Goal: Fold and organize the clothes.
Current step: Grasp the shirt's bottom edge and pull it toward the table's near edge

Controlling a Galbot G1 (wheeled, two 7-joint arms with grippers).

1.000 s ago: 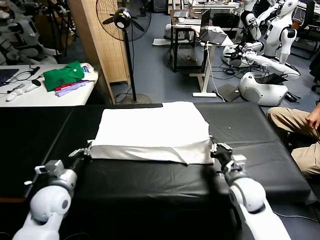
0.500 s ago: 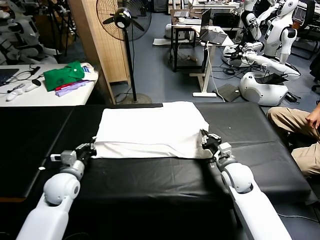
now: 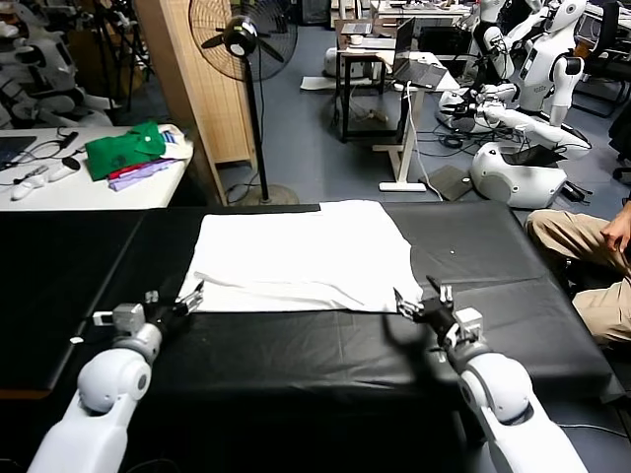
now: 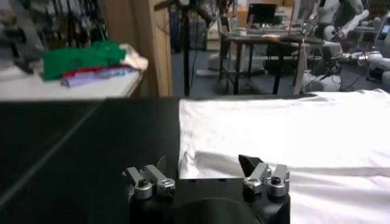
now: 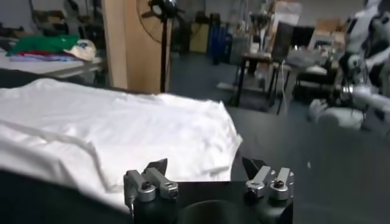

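2 grippers sit low over the black table (image 3: pixel 296 355), one at each near corner of the white T-shirt (image 3: pixel 301 256), and neither holds anything. The shirt lies folded and flat in the middle of the table's far half, plain side up, its near edge a doubled layer running straight across between the 2 arms.

The left gripper (image 3: pixel 187 299) is at the shirt's near left corner with its fingers spread apart; from the head view the tips look just at the fabric's edge, and the left wrist view shows 1 finger over bare table and the other over the shirt's corner (image 4: pixel 286 152). Whether a tip touches the cloth I cannot tell.

The right gripper (image 3: pixel 419 301) is at the near right corner, fingers also apart, with 1 finger over the shirt's corner. In the right wrist view the shirt (image 5: pixel 116 134) spreads away from that gripper (image 5: pixel 207 173), a soft fold ridge crossing it.

On the white side table (image 3: pixel 89 187) to the far left lie a green garment (image 3: pixel 126 148) and a purple cloth (image 3: pixel 146 172). A standing fan (image 3: pixel 246 39) is beyond the table.
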